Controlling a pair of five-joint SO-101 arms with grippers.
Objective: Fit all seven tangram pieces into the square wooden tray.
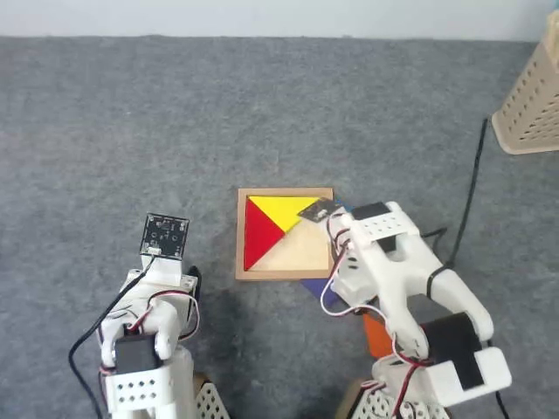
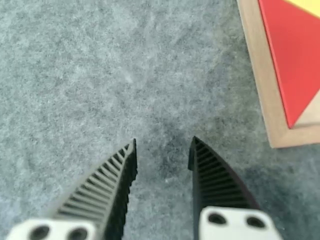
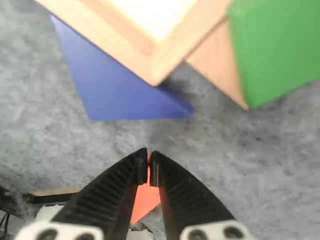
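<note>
Two of the seven pieces lie in the square wooden tray point(image 1: 284, 274): a red triangle point(image 1: 260, 240) along its left wall and a yellow triangle point(image 1: 279, 211) along its far wall, touching each other. The tray's other half is bare wood.

At the tray's near right corner lies a blue triangle point(image 3: 117, 92). One edge of it runs against or under that corner; I cannot tell which. A green piece point(image 3: 275, 45) sits just beside the same corner, at the tray's right wall. An orange piece point(image 1: 377, 336) lies further from the tray, under the right arm.

The right pincer point(image 3: 148, 165) hovers near the blue triangle with its fingers pressed together and nothing between them. The left pincer point(image 2: 162, 145) is spread over the grey worktop point(image 1: 131, 131), beside the tray's left wall.

I judge that the step in hand is to take the blue triangle. To do this well, the right pincer should first spread, then come down over the triangle's free corner, away from the tray. It should grip across two edges, so that the piece does not turn. If the triangle is caught under the corner, it should be drawn outward before lifting, so that the tray does not shift.
</note>
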